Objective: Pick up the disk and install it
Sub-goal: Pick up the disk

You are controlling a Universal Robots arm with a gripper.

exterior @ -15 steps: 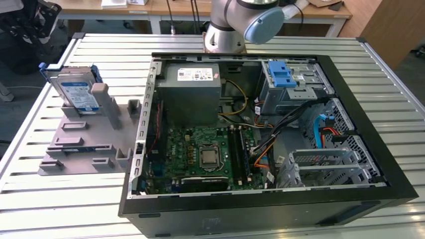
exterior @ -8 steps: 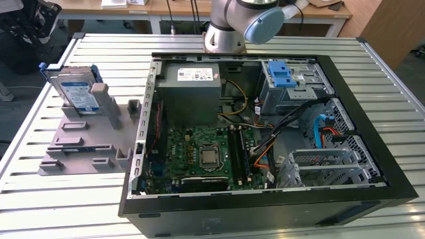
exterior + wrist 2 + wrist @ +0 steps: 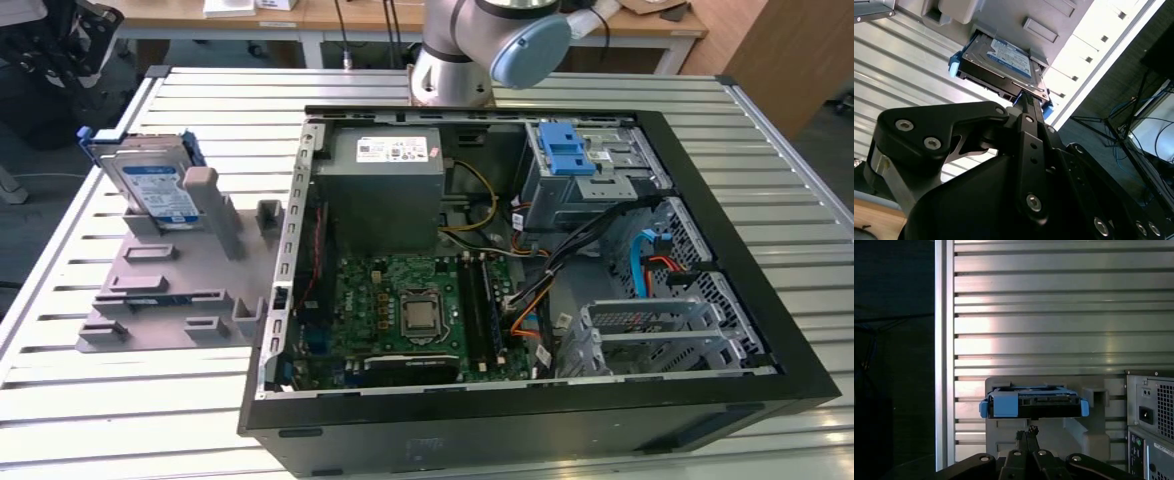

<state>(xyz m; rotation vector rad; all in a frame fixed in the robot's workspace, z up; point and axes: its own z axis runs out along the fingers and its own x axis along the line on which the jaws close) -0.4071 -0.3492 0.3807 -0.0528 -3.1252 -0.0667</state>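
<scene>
The disk (image 3: 158, 190), silver with a blue-and-white label and a blue bracket, stands on edge in a grey holder (image 3: 160, 290) on the table, at the exterior view's left. In both wrist views the disk (image 3: 1001, 60) (image 3: 1034, 402) lies beyond my gripper (image 3: 1026, 100) (image 3: 1027, 431). The black fingers meet at their tips with nothing between them. They point toward the disk's edge and stand apart from it.
An open black computer case (image 3: 747, 400) takes up the table's middle and the exterior view's right. Inside are a grey power supply (image 3: 387, 170), a motherboard (image 3: 414, 310) and a blue-latched drive cage (image 3: 574, 150). The case's rear (image 3: 1154, 425) shows beside the holder. The arm's base (image 3: 454, 60) stands behind the case.
</scene>
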